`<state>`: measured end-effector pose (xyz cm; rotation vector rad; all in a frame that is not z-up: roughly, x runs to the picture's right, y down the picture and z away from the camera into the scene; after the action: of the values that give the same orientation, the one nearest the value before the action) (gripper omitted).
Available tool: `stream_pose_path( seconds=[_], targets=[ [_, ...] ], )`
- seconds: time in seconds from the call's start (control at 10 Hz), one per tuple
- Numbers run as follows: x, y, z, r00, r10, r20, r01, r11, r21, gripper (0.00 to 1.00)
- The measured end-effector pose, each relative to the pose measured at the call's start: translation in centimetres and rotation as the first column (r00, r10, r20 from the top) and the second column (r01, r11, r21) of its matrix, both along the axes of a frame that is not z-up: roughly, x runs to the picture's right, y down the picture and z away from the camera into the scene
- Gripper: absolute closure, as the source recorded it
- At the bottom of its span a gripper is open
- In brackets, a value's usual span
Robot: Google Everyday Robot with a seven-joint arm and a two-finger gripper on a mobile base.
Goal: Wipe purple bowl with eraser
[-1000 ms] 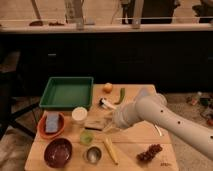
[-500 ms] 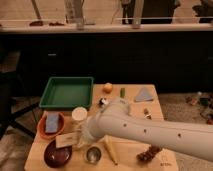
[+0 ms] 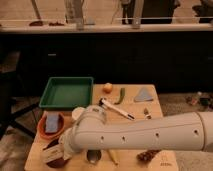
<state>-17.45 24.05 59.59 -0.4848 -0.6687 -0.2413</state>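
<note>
The purple bowl sits at the table's front left corner, and only dark slivers of its rim show around the arm's end. My gripper hangs over the bowl at the end of the big white arm, which reaches in from the right. It is shut on the eraser, a pale tan block held above the bowl. The fingers themselves are hidden behind the wrist.
Behind the purple bowl stands an orange bowl holding a blue sponge. A green tray lies at the back left. A white cup, white-handled brush, orange fruit, green pepper, grey cloth, metal cup and grapes lie around the table.
The arm has swung from the table's middle to the left and toward the front. The gripper with the eraser now sits over the purple bowl and covers most of it.
</note>
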Motion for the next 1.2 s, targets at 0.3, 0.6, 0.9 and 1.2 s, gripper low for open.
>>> stream_pose_path(
  seconds=[0.3,0.6,0.9,1.2],
  targets=[
    [-0.1,0.0,0.0,1.000,0.000,-0.001,0.000,1.0000,0.000,1.00],
    [-1.5,0.2,1.0,0.999,-0.041,-0.017,0.042,0.9989,0.020,1.00],
    [-2.5,0.2,2.6,0.994,-0.102,-0.042,0.103,0.9945,0.017,1.00],
    [-3.4,0.6,4.7,0.986,-0.160,-0.045,0.160,0.9871,-0.006,1.00]
  ],
)
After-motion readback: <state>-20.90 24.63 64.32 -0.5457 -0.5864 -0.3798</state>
